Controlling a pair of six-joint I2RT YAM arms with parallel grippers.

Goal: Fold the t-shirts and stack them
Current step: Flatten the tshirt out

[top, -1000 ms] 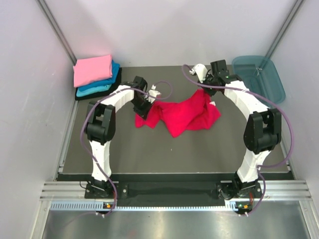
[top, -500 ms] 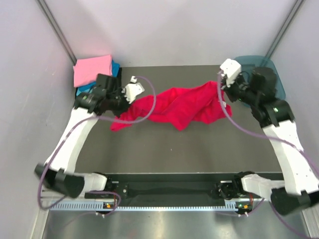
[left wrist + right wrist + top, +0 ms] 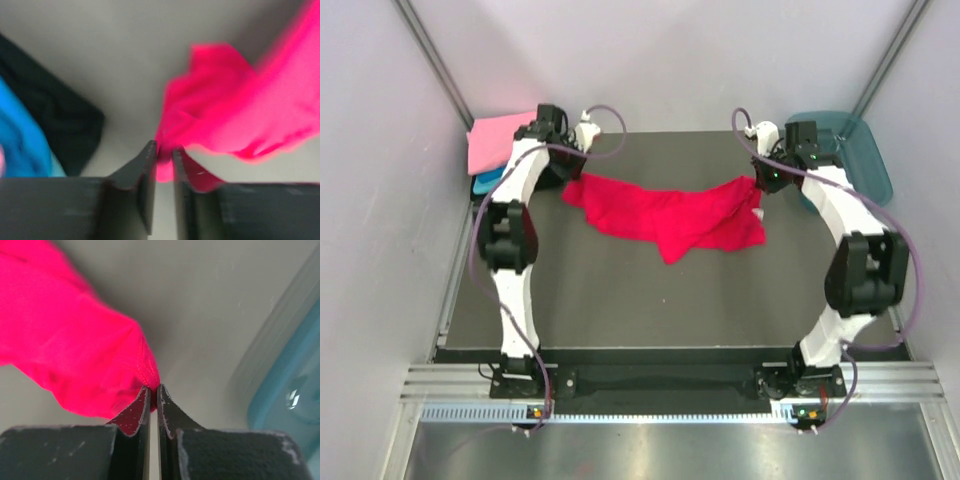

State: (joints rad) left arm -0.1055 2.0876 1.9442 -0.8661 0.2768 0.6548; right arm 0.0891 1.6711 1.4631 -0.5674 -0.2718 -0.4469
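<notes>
Both hands are stretching red t-shirt (image 3: pixel 665 215) flat across worktop (image 3: pixel 620 300) far edge, prepping fold. Right hand (image 3: pixel 153 388) is clamping a corner; left hand (image 3: pixel 164 150) is prob. pinching opposite corner, view blurred.

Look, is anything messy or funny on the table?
Only the red shirt: it lies crumpled and twisted mid-table, stretched between the left gripper and right gripper, unlike the neat folded pile in the far-left corner.

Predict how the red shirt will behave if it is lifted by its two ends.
The red shirt is probably floppy: stretched between the left pincer and right pincer, it still shows creases and a hanging flap. It likely weighs little, since thin pinches of cloth carry it. Its middle would probably sag.
</notes>
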